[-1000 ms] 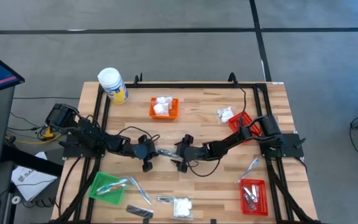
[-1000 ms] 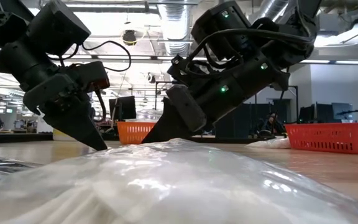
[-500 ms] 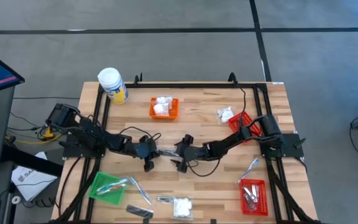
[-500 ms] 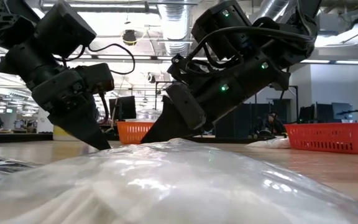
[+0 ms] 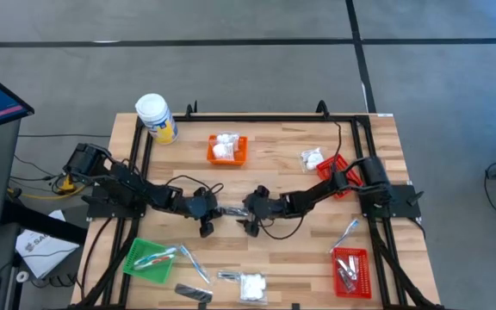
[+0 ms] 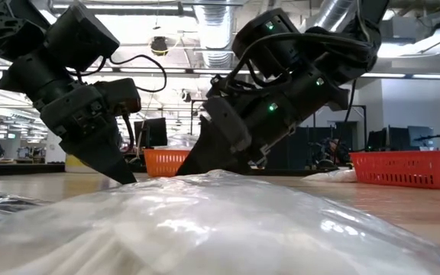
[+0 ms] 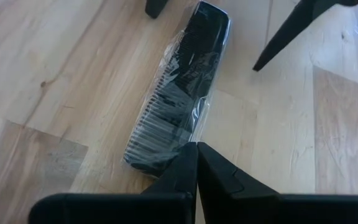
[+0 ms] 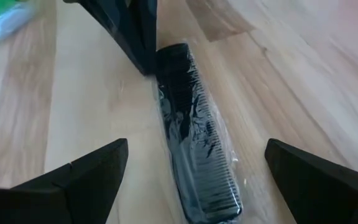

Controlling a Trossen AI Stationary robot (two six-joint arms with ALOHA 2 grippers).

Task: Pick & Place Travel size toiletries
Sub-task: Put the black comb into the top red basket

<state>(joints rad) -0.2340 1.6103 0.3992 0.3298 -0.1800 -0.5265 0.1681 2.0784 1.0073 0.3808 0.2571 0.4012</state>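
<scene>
A black comb in clear wrap [image 5: 229,209] lies flat on the wooden table [image 5: 291,258] at its middle, one of the travel size toiletries. My left gripper [image 7: 197,146] is shut, its tips at the comb's left end. My right gripper [image 8: 196,144] is open, slanting down over the comb's right end with one finger on each side and touching nothing. Other toiletries lie around: a white packet [image 5: 251,285], a dark sachet [image 5: 195,294], thin sticks [image 5: 195,263] and a packet [image 5: 312,158] at the back right. My left gripper has its shut fingertips [image 8: 143,62] against the clear wrap at the comb's left end [image 7: 160,163]. The fingers slant down from the table's left, roughly in line with the comb. The comb lies flat on the wood.
An orange basket [image 5: 227,149] with white packets stands at the back, a green basket [image 5: 150,258] at the front left, and red baskets at the front right [image 5: 350,269] and under the right arm [image 5: 334,168]. A white-lidded jar [image 5: 156,118] is at the back left. A clear-wrapped packet [image 6: 205,221] fills the low view.
My right gripper has rolled a little about its own axis and edged toward the table's left, closer over the comb, staying open. My left gripper has stayed shut at the comb's end. The comb has not visibly moved.
</scene>
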